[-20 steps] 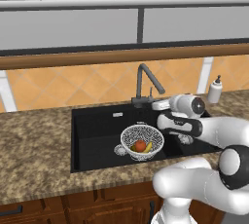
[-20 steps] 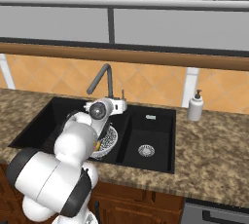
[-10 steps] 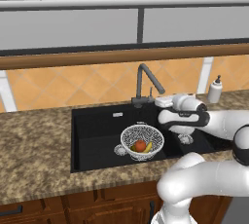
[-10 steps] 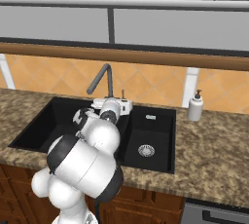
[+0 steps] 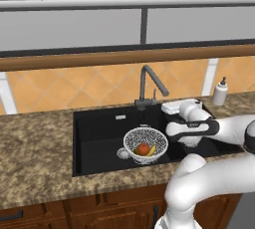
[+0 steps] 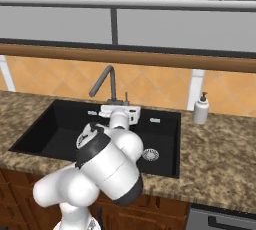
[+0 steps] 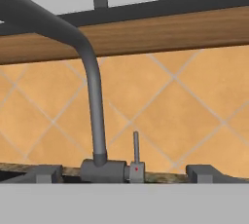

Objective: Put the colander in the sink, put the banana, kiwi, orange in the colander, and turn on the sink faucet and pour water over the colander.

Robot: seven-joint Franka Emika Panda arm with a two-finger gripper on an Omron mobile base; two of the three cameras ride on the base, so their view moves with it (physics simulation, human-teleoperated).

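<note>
The colander [image 5: 145, 144] sat in the sink [image 5: 99, 133], orange [image 5: 144, 149] and banana [image 5: 152, 150] visible inside; the kiwi could not be made out. No water ran. The gripper [image 5: 172, 107] hovered at about 3 o'clock of the faucet [image 5: 148, 84] base, jaws spread wide and empty — seemingly lined up on the lever [image 7: 135, 149], which stood upright dead ahead in the hand view, ready to be nudged.
</note>
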